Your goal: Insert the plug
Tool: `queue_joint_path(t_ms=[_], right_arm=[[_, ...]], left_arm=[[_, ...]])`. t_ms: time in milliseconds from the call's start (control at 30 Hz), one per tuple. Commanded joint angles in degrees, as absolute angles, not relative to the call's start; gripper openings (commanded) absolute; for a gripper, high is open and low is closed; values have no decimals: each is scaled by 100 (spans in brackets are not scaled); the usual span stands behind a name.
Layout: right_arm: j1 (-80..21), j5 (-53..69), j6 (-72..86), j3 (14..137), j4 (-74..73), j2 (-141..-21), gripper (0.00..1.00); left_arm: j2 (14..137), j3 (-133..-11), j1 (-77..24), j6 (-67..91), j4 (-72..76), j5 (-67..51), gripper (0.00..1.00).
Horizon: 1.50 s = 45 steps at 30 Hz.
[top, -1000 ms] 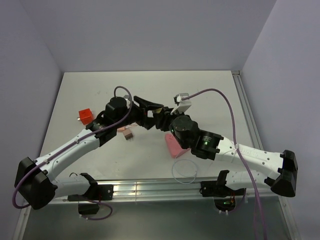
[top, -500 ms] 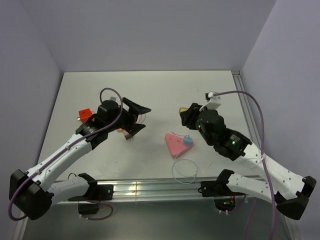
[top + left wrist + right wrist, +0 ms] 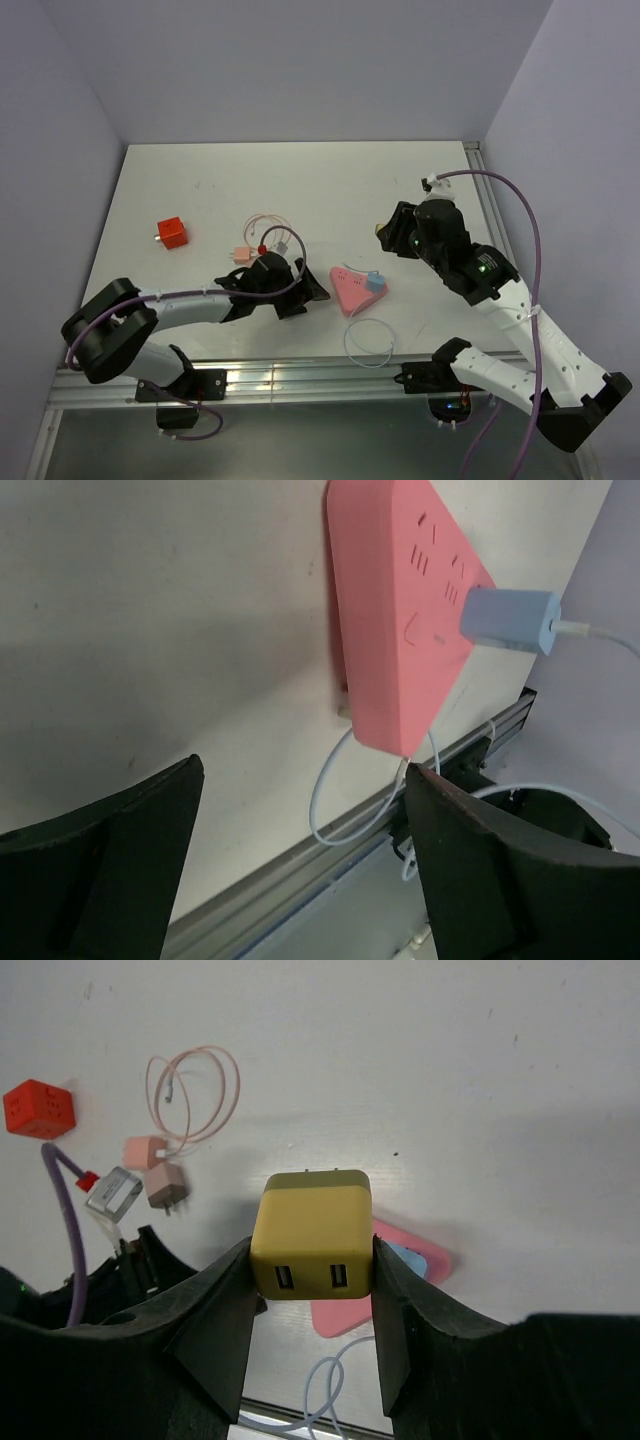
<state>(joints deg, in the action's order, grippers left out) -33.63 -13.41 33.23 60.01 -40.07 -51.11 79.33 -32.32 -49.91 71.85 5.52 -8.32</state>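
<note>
A pink triangular power strip (image 3: 348, 293) lies at the table's front centre, with a blue plug (image 3: 374, 281) and its white cable in one socket. It also shows in the left wrist view (image 3: 400, 610) with the blue plug (image 3: 510, 620). My left gripper (image 3: 305, 294) is low over the table just left of the strip, open and empty (image 3: 300, 870). My right gripper (image 3: 392, 235) is raised to the right of the strip and shut on a yellow two-port USB charger plug (image 3: 312, 1235), prongs pointing away. The strip (image 3: 340, 1318) lies below it.
A red cube adapter (image 3: 171, 232) sits at the left. A pink charger (image 3: 238, 255) with a coiled pink cable (image 3: 265, 225) lies behind my left arm, next to a dusty-pink plug (image 3: 165, 1185). A white cable loop (image 3: 368, 342) lies by the front rail (image 3: 300, 378).
The two grippers were together over the centre and have parted. My left arm has dropped low and come forward beside the strip. My right arm has drawn back to the right, still holding the yellow plug.
</note>
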Motion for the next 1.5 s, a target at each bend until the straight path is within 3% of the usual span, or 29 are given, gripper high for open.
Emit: queue_joint_path(t_ms=[0, 333, 633, 733, 1033, 1467], right_arm=[[-3278, -949, 3182, 5994, -3999, -5203, 0], [-2892, -519, 3111, 6653, -4394, -6318, 0], [-2760, -53, 3190, 7338, -4693, -7092, 0], [-2760, 130, 3147, 7558, -4895, -7443, 0], [-2760, 623, 2883, 7681, -5580, -8288, 0], [-2725, 1142, 3400, 7603, -5950, -8666, 0]], left_arm=[[8391, -3287, -5010, 7277, 1775, -808, 89], [10019, -3252, -5019, 8155, 4022, -1512, 89], [10818, -3181, -5045, 8868, 4448, -1652, 75], [11056, -3252, -5062, 8868, 4588, -1740, 64], [11171, -3340, -5089, 8131, 4201, -1205, 0], [10995, -3061, -5432, 7629, 3829, 297, 0]])
